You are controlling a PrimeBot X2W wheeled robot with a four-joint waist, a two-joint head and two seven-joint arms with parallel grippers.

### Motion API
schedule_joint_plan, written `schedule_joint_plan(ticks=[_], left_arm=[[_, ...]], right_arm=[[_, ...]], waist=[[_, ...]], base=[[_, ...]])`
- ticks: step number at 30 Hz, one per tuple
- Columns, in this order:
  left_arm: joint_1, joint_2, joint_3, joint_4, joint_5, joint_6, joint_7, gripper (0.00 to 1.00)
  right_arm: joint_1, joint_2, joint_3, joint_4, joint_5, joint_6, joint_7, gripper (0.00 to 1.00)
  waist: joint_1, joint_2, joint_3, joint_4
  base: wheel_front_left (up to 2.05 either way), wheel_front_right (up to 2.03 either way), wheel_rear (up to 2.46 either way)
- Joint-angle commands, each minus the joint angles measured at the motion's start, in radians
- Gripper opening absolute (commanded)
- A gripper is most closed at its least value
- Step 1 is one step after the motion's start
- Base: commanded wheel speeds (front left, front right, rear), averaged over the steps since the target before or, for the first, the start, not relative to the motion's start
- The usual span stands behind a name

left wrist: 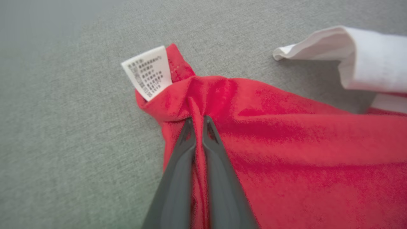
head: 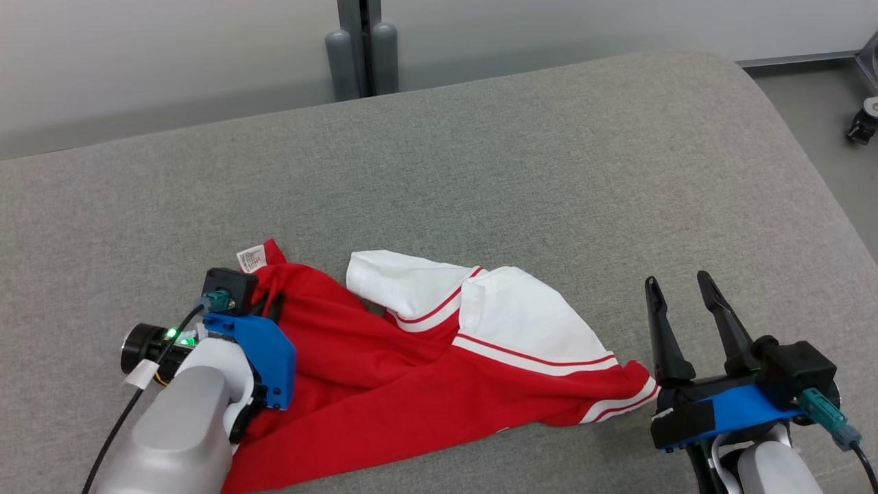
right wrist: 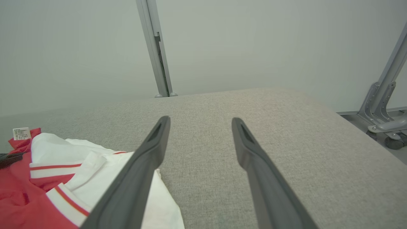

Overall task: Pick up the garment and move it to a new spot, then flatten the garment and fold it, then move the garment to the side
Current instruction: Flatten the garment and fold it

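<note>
Garment lies crumpled on the near-left part of the grey surface. The red body is bunched and the white panels with red stripes are flopped over the middle. It is not flat and not folded, so this reads as the pick-up for the first move.

Left hand: fingers pressed together on a pinched ridge of red cloth, just beside the care label at the garment's far-left corner. Cloth runs down between the fingers in the left wrist view, so the bite looks deep rather than a tip nip.

Right hand: fingers apart with nothing between them. It sits just beside the striped hem corner at the garment's right end, pointing out across the surface rather than at the cloth.

Doing it well, as a judgement:
- A lift from the left pinch alone would probably rope the garment up. A second grip on the striped corner first would be better.
- That corner lies flat, so the right hand would need to turn in, come down low and pinch up a ridge, or slide one finger under.
- Raising both hands together and holding them spread keeps the cloth lightly taut, so it lands half flattened.
- The white panel is doubled over. Dragging the trailing edge across the surface at put-down should unroll it.
- The knit looks thin and slippery. The seam by the label likely holds better than open cloth, so the left grip should stay where it is.
- The far-right stretch of surface looks like the obvious new spot.
</note>
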State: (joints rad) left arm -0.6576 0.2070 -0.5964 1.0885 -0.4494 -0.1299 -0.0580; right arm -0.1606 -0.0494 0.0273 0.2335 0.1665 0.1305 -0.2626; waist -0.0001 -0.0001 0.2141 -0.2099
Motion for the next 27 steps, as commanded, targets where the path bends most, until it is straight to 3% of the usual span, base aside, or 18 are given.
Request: schedule_joint_plan(ticks=[1,15,16,18,19,27], left_arm=[[-0.021,0.014,-0.002,0.013,-0.008,0.001,-0.017,0.00],[-0.241,0.067,0.055,0.035,-0.012,0.046,-0.200,0.00],[-0.240,0.070,0.052,0.041,-0.007,0.045,-0.201,0.04],[-0.232,0.073,0.057,0.042,-0.006,0.051,-0.206,0.96],[-0.226,0.075,0.062,0.038,-0.007,0.054,-0.208,1.00],[-0.074,0.115,0.171,-0.253,0.042,0.112,-0.208,1.00]], right_arm=[[-0.004,-0.002,0.000,-0.001,-0.007,0.000,-0.003,1.00],[-0.016,-0.002,0.009,-0.004,-0.006,0.000,-0.003,1.00],[-0.015,-0.002,0.010,-0.003,-0.005,0.000,-0.003,1.00],[-0.012,-0.002,0.013,-0.003,0.000,0.000,-0.003,1.00],[-0.010,-0.002,0.012,-0.003,0.002,0.000,-0.003,1.00],[0.016,-0.002,-0.012,0.000,0.001,0.000,-0.003,1.00]], waist=[[0.0001,0.0001,-0.001,0.002],[0.0001,0.0001,0.008,-0.021],[0.0001,0.0001,0.008,-0.024],[0.0001,0.0001,0.008,-0.028],[0.0001,0.0001,0.007,-0.028],[0.0001,0.0001,-0.026,0.011]], base=[[0.00,0.00,0.00],[0.00,0.00,0.00],[0.00,0.00,0.00],[0.00,0.00,0.00],[0.00,0.00,0.00],[0.00,0.00,0.00]])
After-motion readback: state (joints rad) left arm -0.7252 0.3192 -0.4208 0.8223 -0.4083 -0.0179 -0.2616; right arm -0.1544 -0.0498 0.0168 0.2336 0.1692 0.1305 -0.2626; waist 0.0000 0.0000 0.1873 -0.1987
